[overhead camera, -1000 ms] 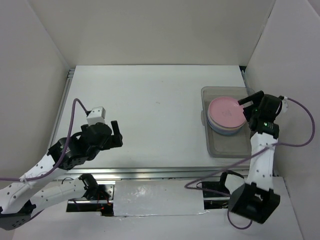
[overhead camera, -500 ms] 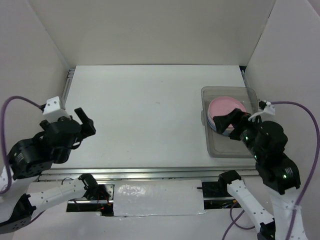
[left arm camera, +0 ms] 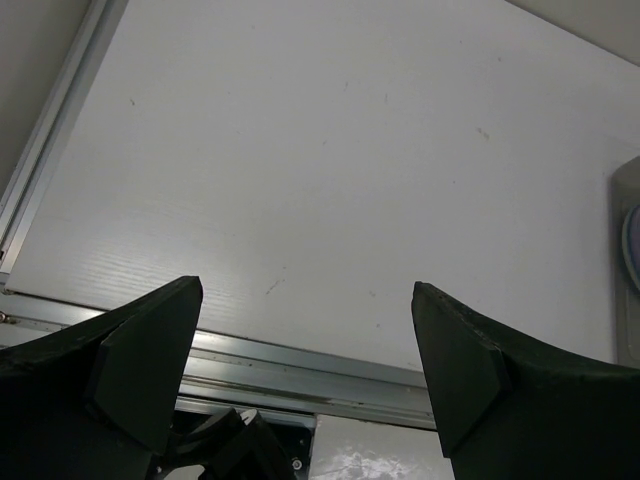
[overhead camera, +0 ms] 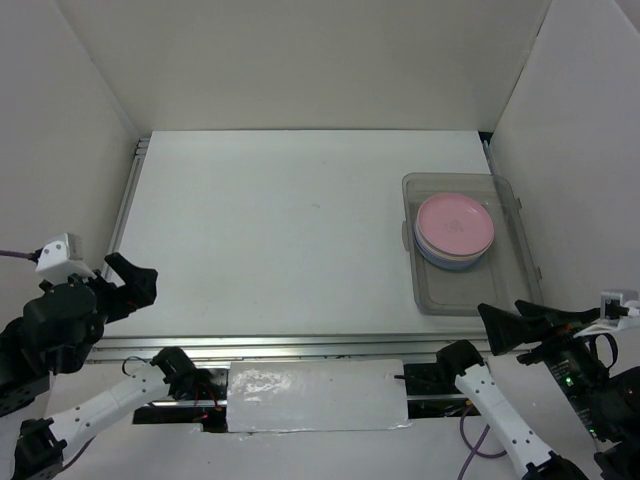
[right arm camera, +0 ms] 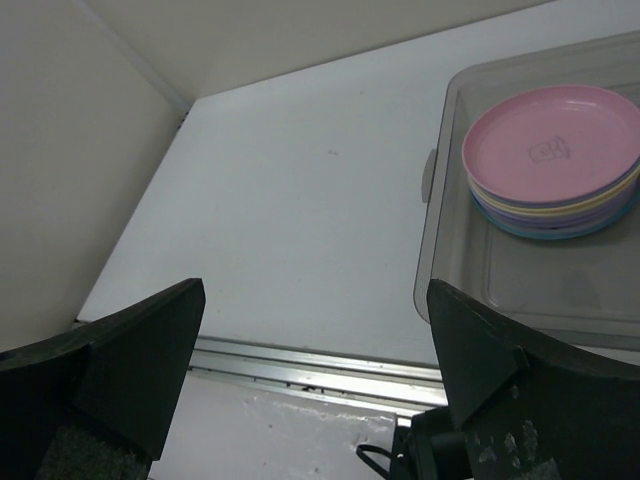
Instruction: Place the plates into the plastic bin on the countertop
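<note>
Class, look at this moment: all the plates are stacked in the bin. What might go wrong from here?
The stack of plates sits at the plastic bin's far end, off-centre; moving the bin might make it slide.
The right gripper hangs open high above the table; a forward swing lower down might knock the bin.

One plastic bin [overhead camera: 470, 291]; one stack of at least four plates [overhead camera: 455, 226].

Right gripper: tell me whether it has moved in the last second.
Yes. In the top view the right gripper has drawn back from the plastic bin's far right corner to past its near rim, jaws open.
</note>
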Robot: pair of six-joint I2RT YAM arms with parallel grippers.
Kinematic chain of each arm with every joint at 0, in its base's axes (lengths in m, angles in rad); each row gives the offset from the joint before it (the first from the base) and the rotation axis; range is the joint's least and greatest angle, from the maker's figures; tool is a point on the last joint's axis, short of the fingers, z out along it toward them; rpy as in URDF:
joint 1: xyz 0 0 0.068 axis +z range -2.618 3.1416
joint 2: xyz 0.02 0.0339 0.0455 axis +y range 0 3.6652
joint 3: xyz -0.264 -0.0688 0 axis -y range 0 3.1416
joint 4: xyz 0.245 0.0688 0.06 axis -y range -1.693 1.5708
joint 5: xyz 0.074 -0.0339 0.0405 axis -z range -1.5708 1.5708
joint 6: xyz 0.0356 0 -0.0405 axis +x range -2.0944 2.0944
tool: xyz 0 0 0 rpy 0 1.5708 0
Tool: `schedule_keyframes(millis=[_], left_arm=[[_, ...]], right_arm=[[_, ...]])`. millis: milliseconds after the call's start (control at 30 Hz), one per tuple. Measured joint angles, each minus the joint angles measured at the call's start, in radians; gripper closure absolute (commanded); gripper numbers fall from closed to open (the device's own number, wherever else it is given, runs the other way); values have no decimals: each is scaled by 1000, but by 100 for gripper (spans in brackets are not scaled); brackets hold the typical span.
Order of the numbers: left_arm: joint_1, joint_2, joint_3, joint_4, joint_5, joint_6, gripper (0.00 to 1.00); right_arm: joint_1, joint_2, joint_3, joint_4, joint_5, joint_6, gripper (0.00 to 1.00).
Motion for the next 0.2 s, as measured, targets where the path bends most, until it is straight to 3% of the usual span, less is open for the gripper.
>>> schedule_keyframes(millis=[200], left_arm=[[40,-35,3,-7,47,1,1]], right_arm=[[-10,-17,3,-54,2,-1,0]])
